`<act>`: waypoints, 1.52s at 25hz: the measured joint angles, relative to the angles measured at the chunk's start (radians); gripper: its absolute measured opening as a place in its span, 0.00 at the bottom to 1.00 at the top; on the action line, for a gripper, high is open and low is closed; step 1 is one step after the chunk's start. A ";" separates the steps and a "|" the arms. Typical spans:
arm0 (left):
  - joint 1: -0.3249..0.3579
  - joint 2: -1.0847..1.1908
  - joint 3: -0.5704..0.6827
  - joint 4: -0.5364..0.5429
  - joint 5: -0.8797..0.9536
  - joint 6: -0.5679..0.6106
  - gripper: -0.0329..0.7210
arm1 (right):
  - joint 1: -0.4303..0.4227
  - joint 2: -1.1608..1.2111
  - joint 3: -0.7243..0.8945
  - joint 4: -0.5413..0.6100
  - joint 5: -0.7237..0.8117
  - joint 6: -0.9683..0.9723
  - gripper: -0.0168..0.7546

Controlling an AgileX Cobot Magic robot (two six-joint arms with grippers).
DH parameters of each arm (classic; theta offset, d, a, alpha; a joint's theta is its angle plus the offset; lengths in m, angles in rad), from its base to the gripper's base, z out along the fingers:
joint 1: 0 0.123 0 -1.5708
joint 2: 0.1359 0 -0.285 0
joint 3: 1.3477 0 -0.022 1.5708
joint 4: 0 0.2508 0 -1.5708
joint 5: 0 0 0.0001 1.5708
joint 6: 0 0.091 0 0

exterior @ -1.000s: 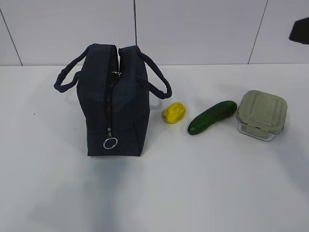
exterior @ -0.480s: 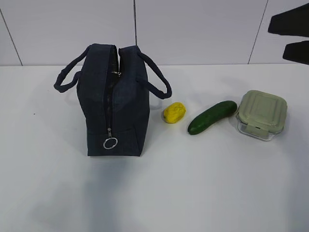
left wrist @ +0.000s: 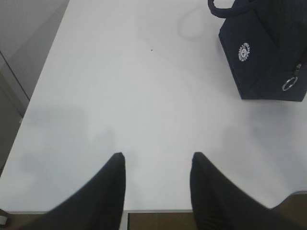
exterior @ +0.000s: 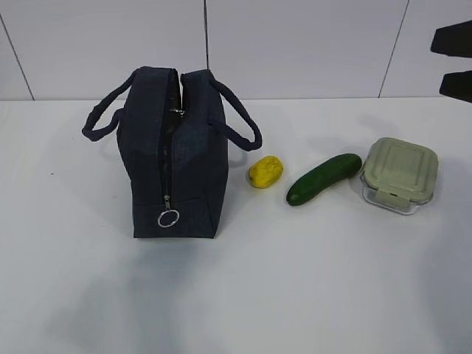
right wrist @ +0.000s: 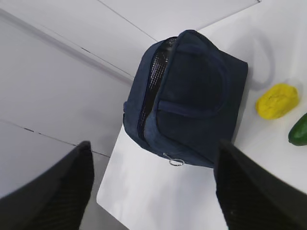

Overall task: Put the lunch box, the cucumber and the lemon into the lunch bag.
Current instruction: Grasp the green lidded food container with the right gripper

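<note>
We have nothing packed yet. The bag [exterior: 175, 151] stands upright on the table [exterior: 236, 295], left of centre, its top gaping a little and the zipper pull [exterior: 169, 218] hanging low on the near end. To its right lie, in a row, the lemon [exterior: 266, 171] just beside the bag, then the cucumber [exterior: 324, 178], then the box [exterior: 400, 175] with its lid clipped on; the cucumber's far tip sits close against the box, though we cannot tell if they touch. All three still have to go in.

Our right gripper [right wrist: 153, 187] is spread wide and holds nothing; in the exterior view its two fingers [exterior: 453, 37] show at the upper right edge, high above the box. Our left gripper [left wrist: 156, 184] is likewise parted and empty, hovering over bare table well short of the bag.

Compared with a second ago, the right gripper has come further into the exterior view, then drawn slightly back toward the edge over the last half second. The bag and food have not moved.
</note>
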 joint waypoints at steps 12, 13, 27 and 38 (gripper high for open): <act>0.000 0.000 0.000 0.000 0.000 -0.001 0.46 | -0.117 0.151 -0.002 0.053 0.002 -0.046 0.78; 0.000 0.000 0.000 0.000 0.000 -0.001 0.46 | -0.118 0.162 -0.002 0.049 0.002 -0.053 0.78; 0.000 0.000 0.000 0.000 0.000 -0.001 0.46 | -0.216 0.371 -0.006 -0.059 -0.001 -0.098 0.78; 0.000 0.000 0.000 0.000 0.000 -0.001 0.46 | -0.285 0.527 -0.068 -0.038 -0.005 -0.135 0.78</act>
